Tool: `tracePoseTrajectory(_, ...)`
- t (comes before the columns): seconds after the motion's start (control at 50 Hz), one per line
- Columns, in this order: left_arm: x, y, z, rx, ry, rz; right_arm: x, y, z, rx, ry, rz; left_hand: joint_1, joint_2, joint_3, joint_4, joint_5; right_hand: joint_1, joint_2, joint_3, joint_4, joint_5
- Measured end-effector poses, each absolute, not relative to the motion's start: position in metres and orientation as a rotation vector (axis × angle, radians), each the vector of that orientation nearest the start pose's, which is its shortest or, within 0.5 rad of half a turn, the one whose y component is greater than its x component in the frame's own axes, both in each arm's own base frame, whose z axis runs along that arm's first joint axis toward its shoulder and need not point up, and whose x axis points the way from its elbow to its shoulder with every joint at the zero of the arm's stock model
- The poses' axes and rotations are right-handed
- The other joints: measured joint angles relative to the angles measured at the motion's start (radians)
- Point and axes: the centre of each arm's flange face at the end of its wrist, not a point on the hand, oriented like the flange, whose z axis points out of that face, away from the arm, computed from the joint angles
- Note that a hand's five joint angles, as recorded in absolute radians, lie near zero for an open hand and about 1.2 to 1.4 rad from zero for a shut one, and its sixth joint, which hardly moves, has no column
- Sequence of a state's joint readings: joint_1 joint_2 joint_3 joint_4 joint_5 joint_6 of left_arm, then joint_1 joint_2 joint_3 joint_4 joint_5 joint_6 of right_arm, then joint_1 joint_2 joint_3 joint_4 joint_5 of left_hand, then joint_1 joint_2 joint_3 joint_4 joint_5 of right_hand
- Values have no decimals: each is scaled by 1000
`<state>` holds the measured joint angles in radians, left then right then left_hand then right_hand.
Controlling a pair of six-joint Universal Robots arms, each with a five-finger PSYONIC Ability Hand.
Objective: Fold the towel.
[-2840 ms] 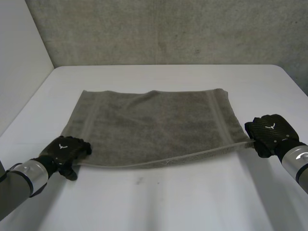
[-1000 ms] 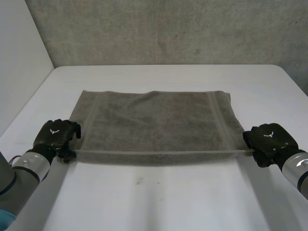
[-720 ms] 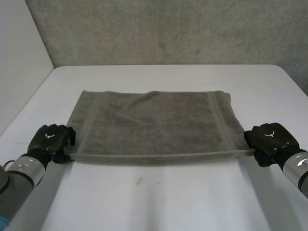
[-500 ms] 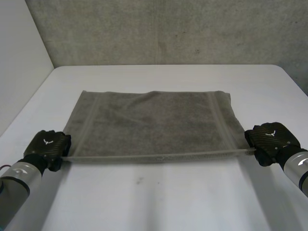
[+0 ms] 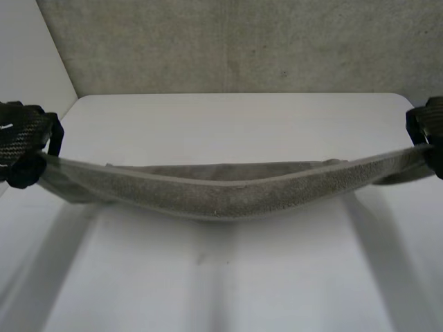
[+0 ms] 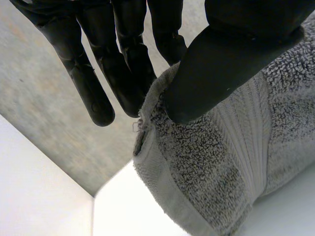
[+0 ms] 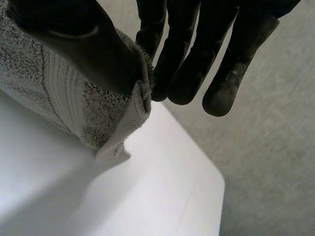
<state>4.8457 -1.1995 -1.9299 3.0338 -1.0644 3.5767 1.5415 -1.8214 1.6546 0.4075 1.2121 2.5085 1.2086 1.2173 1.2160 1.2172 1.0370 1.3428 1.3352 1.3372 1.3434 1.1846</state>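
My left hand (image 5: 21,138) and right hand (image 5: 430,128) each pinch a grey terry towel (image 5: 228,194) corner above the white table (image 5: 228,277). A slipping thumb would drop it.

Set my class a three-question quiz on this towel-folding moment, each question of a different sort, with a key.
1. Fill the gap: between the left robot hand and the right robot hand, the towel ___ in its middle.
2. True or false: the whole towel lies flat on the table.
3. What does each robot hand pinch? A: a towel corner. B: the towel's middle. C: nothing.
Key: 1 sags; 2 false, its near edge hangs above the table; 3 A.
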Motion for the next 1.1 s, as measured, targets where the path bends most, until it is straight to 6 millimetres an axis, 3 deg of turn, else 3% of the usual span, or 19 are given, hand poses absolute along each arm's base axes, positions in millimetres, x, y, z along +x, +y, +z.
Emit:
tracePoseTrajectory(0.14, -148, -228, 261, 862, 2314, -2005, 149, -236, 289, -1132, 2442, -1849, 0, 0, 0, 0, 0, 0, 0, 0, 0, 0)
tracePoseTrajectory(0.3, -150, -267, 218, 912, 2400, -1928, 150, -279, 241, -1161, 2496, -1729, 0, 0, 0, 0, 0, 0, 0, 0, 0, 0)
tracePoseTrajectory(0.42, -167, -308, 186, 975, 2393, -1912, 169, -318, 209, -1206, 2468, -1778, 0, 0, 0, 0, 0, 0, 0, 0, 0, 0)
tracePoseTrajectory(0.66, -196, -390, 132, 980, 2362, -1899, 215, -396, 164, -1257, 2316, -2019, 0, 0, 0, 0, 0, 0, 0, 0, 0, 0)
tracePoseTrajectory(0.84, -209, -425, 116, 942, 2288, -1934, 226, -430, 142, -1243, 2324, -2110, 0, 0, 0, 0, 0, 0, 0, 0, 0, 0)
tracePoseTrajectory(1.1, -226, -434, 115, 969, 2237, -1980, 227, -438, 131, -1276, 2339, -2113, 0, 0, 0, 0, 0, 0, 0, 0, 0, 0)
